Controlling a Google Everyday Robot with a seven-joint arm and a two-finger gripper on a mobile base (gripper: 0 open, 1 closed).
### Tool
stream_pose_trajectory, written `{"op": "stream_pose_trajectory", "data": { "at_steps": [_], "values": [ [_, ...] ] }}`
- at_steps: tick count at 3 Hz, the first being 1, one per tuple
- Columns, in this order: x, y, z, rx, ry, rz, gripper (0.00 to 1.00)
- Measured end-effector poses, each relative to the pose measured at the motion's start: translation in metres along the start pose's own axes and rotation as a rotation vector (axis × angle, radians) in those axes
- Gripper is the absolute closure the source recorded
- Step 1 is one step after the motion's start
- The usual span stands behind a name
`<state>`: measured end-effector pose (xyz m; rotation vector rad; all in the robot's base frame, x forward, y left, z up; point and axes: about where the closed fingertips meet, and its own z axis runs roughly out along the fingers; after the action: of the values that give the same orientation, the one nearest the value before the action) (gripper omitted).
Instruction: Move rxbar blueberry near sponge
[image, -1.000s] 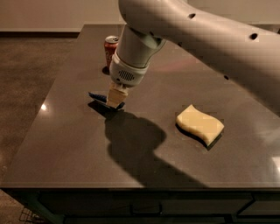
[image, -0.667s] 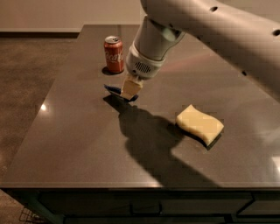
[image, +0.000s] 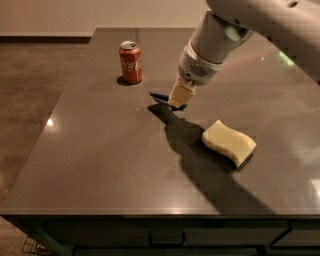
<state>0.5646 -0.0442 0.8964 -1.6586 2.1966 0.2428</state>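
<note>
Above worktop | gripping rxbar blueberry in closed end effector | needing level travel toward sponge, releasing just beside it

Dark glossy table, brown floor

The dark grey-brown tabletop looks like polished stone or laminate. It is smooth and glossy, with small lamp glints near its left edge and far right. The red cylindrical soda can, upper left of the frame, is painted metal with a soft sheen and a bare silvery top. Just above centre, the cream blocky gripper looks like matt plastic. It is clamped on the thin dark-blue snack-bar wrapper, whose finish cannot be made out. The pale grey rounded arm shell, upper right, is smooth semi-gloss plastic. The pale yellow wavy-edged sponge, right of centre, is matt, soft-looking foam.
</note>
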Motion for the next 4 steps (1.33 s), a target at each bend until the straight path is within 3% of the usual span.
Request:
{"op": "stream_pose_trajectory", "data": {
  "at_steps": [2, 4],
  "values": [
    [0.057, 0.0, -0.02, 0.007, 0.041, 0.026, 1.0],
    [0.082, -0.001, -0.037, 0.001, 0.031, 0.012, 0.59]
  ]
}}
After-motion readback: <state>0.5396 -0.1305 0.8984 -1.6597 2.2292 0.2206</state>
